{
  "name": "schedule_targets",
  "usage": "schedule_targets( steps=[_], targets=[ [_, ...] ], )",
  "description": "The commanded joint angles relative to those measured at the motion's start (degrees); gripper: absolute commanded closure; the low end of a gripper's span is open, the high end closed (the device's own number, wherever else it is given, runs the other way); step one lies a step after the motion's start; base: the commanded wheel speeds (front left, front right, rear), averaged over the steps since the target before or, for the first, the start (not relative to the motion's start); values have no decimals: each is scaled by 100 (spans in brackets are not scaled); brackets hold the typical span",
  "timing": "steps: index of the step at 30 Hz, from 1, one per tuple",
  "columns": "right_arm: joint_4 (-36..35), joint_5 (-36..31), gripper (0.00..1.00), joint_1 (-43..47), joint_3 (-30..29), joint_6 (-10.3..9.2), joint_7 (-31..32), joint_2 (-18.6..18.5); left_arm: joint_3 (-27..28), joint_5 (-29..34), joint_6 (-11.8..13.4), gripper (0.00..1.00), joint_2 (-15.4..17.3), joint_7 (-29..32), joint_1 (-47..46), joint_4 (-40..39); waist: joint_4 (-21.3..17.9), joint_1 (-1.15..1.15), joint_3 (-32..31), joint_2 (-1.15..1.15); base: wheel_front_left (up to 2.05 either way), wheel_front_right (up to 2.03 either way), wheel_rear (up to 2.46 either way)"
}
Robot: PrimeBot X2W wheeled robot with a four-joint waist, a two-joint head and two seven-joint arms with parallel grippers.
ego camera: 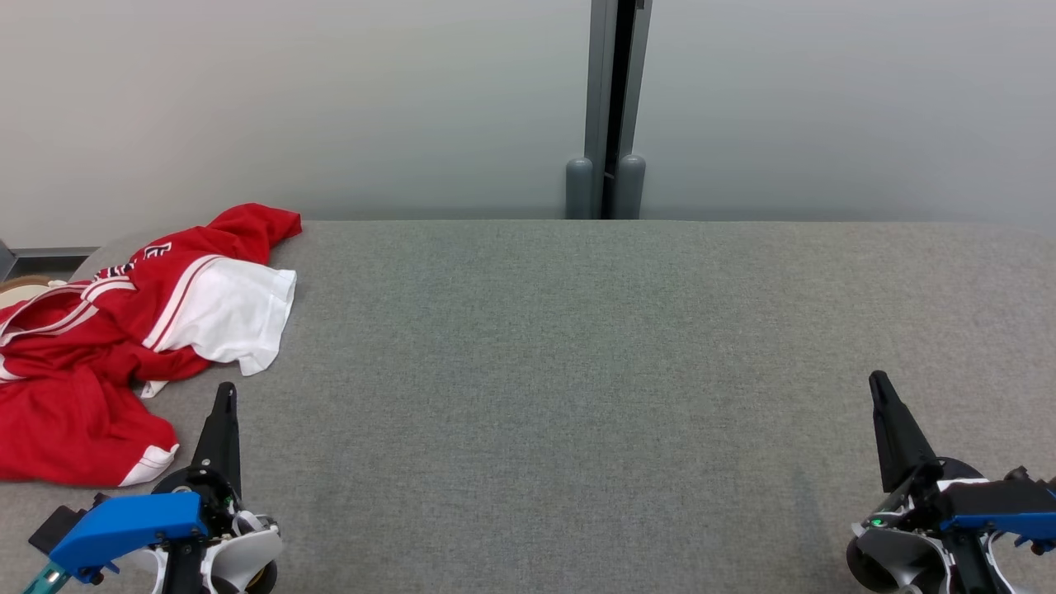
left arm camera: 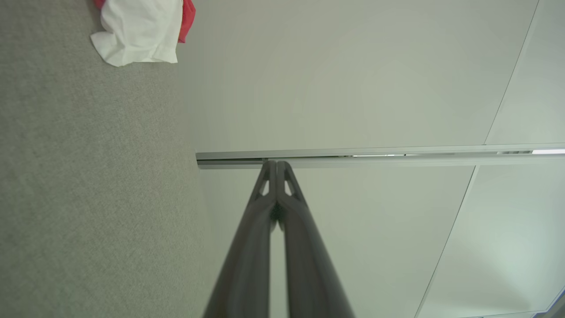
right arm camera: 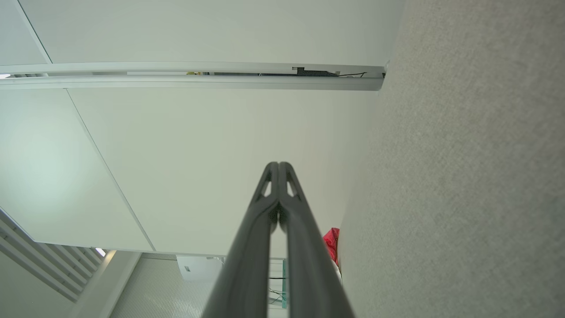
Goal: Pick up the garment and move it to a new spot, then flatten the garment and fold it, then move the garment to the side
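- Jaws of both grippers are pressed fully together and hold nothing. The left gripper [ego camera: 224, 394] sits at the front-left of the grey work surface [ego camera: 577, 371]; the right gripper [ego camera: 879, 386] sits at the front-right, well apart from it.
- The garment [ego camera: 107, 346], a red top with white panels and striped trim, lies crumpled at the far-left of the surface and runs out past the left border of the head view. Its white sleeve [ego camera: 235, 318] spreads toward the centre.
- Step in hand, as judged: the first pick-up, not yet begun.
- The left gripper is just beside the garment's near hem, so it is the natural arm for the grasp. It should open before descending, then pinch a raised ridge of red cloth near the bulk. The loose white sleeve is a poorer hold, since the rest would likely trail and drag.
- The broad bare middle of the surface offers the new spot. A lift high enough to clear the heap should stop the cloth catching on the textured cover.
- Risk: cloth at the left edge appears to overhang and may pull the pile off if the grasp is shallow.
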Motion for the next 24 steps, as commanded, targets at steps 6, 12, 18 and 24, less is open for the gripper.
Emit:
schedule_targets(
  steps=[6, 12, 18, 24],
  targets=[
    [-17, 15, 100, 64, -8, 2, 12, -12, 5, -14, -24, 100, -11, 16, -56, -24, 0, 0, 0, 0, 0, 0, 0],
    [-17, 15, 100, 64, -8, 2, 12, -12, 5, -14, -24, 100, -11, 16, -56, -24, 0, 0, 0, 0, 0, 0, 0],
    [-17, 14, 100, 64, -8, 3, 12, -12, 5, -14, -24, 100, -11, 16, -56, -24, 0, 0, 0, 0, 0, 0, 0],
    [159, -1, 0, 43, 17, -8, -9, 20, -9, 2, 0, 0, -15, -9, 141, 143, 0, 0, 0, 0, 0, 0, 0]
  ],
)
